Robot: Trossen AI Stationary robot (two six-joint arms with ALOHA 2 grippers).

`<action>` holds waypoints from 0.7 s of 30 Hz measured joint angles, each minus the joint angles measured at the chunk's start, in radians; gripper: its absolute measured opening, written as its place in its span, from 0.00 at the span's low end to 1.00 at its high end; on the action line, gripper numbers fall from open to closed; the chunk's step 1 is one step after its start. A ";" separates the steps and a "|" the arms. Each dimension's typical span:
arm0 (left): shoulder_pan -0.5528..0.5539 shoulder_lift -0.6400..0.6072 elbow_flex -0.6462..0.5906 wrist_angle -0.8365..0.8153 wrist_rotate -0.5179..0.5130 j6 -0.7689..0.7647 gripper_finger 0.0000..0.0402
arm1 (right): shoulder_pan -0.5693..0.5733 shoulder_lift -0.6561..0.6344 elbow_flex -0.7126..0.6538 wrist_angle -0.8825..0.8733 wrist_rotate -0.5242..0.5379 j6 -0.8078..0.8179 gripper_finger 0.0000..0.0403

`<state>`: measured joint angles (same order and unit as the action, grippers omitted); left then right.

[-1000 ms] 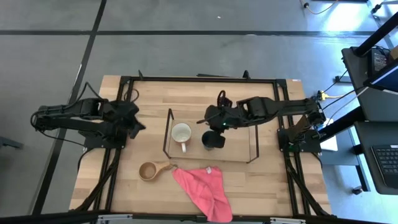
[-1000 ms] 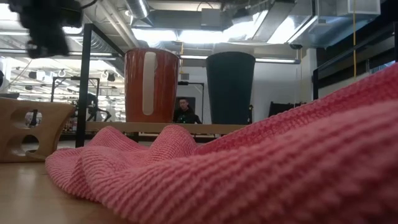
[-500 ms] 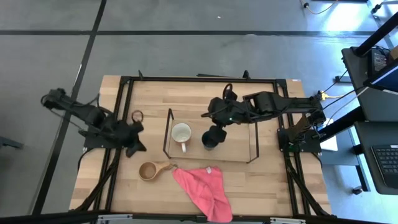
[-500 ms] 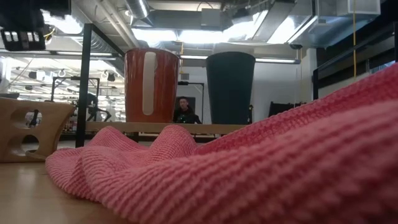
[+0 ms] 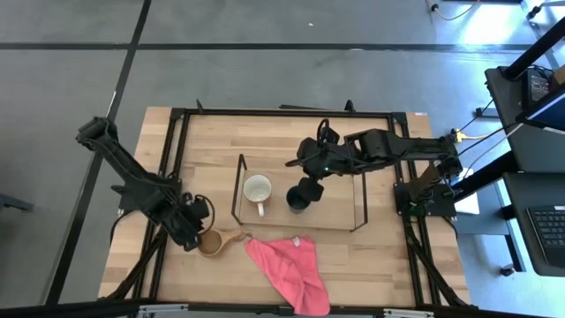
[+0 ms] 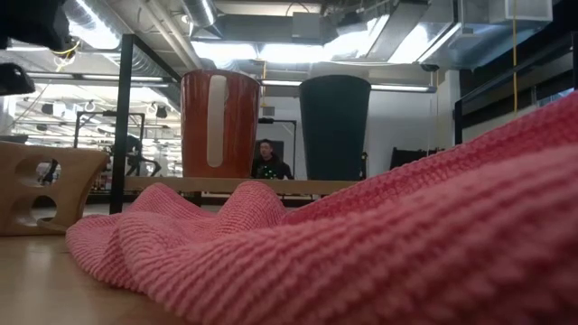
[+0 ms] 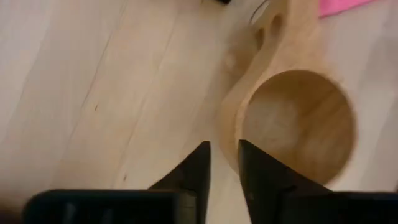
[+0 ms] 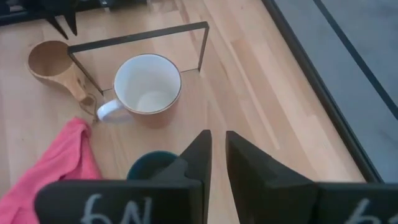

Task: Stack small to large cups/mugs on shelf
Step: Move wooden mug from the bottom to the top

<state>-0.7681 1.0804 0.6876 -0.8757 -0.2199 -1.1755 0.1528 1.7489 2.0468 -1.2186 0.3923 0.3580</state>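
The tan wooden cup with the stubby handle (image 5: 212, 241) sits on the counter near its front edge, outside the low black-rod shelf (image 5: 238, 189), where the reddish mug with the white inside (image 5: 258, 188) and the dark green cup (image 5: 298, 198) already stand. In the last second the left pincer (image 5: 192, 231) has swung from the left edge down beside the wooden cup, fingers nearly pressed together, so its pickup looks next. The right pincer (image 5: 311, 181), drawn back slightly, hovers over the green cup, fingers almost together, holding nothing.

The left gripper (image 5: 196, 231) swings from beside the shelf (image 5: 239, 188) down to the wooden cup (image 5: 212, 242). The right gripper (image 5: 308, 183) lifts slightly off the green cup (image 5: 297, 200).
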 joint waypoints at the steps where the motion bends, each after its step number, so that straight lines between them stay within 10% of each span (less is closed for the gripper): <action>1: 0.000 0.014 0.000 0.000 0.004 0.000 0.22 | 0.000 0.000 0.000 0.000 0.000 0.000 0.12; 9: 0.000 0.044 0.000 0.056 0.022 -0.001 0.39 | -0.006 0.000 -0.001 -0.013 0.011 0.000 0.12; 21: 0.002 0.053 -0.041 0.065 0.014 -0.049 0.39 | -0.026 0.000 -0.001 -0.019 0.010 -0.002 0.12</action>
<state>-0.7666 1.1332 0.6466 -0.8108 -0.2063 -1.2243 0.1268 1.7489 2.0457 -1.2377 0.4026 0.3565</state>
